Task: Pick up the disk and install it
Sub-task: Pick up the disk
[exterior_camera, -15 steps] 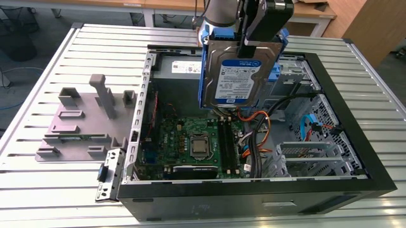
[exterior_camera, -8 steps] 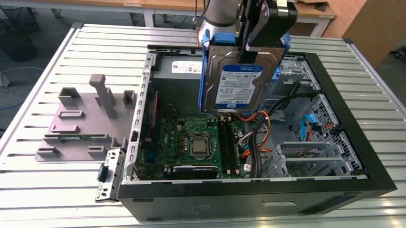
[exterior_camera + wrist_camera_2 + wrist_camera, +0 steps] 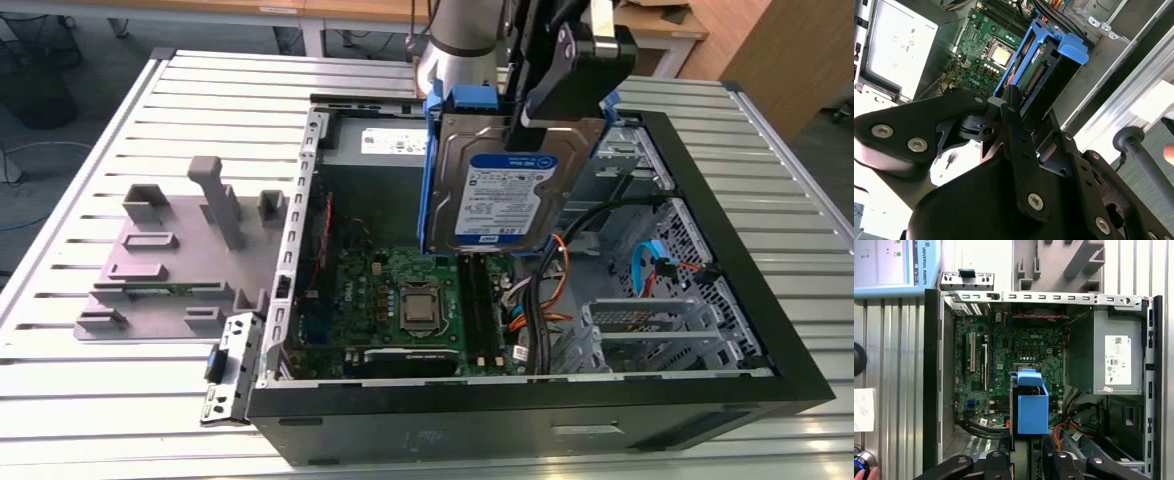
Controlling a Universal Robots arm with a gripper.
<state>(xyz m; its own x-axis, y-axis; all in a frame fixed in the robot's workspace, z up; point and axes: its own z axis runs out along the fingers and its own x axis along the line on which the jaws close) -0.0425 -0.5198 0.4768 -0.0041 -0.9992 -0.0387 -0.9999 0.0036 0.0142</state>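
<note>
The disk (image 3: 501,195) hangs upright over the open computer case (image 3: 534,405), above the motherboard (image 3: 400,290). Its blue-and-white label faces the exterior camera, and blue plastic rails run along its edges. My gripper (image 3: 537,118) is shut on the disk's upper end. In the second wrist view the black fingers (image 3: 1011,107) clamp the disk (image 3: 1036,67) edge-on, with the blue rail on its far end. The first wrist view looks straight down the disk's blue rail (image 3: 1032,410), with the gripper (image 3: 1024,460) behind it and the motherboard (image 3: 1019,347) beneath.
A grey power-supply box (image 3: 1116,360) fills one corner of the case. Metal drive bays (image 3: 667,330) and loose cables (image 3: 541,300) lie at the exterior view's right. A grey fixture plate (image 3: 187,250) sits on the slatted table (image 3: 94,400) beside the case. A fingertip (image 3: 871,474) shows nearby.
</note>
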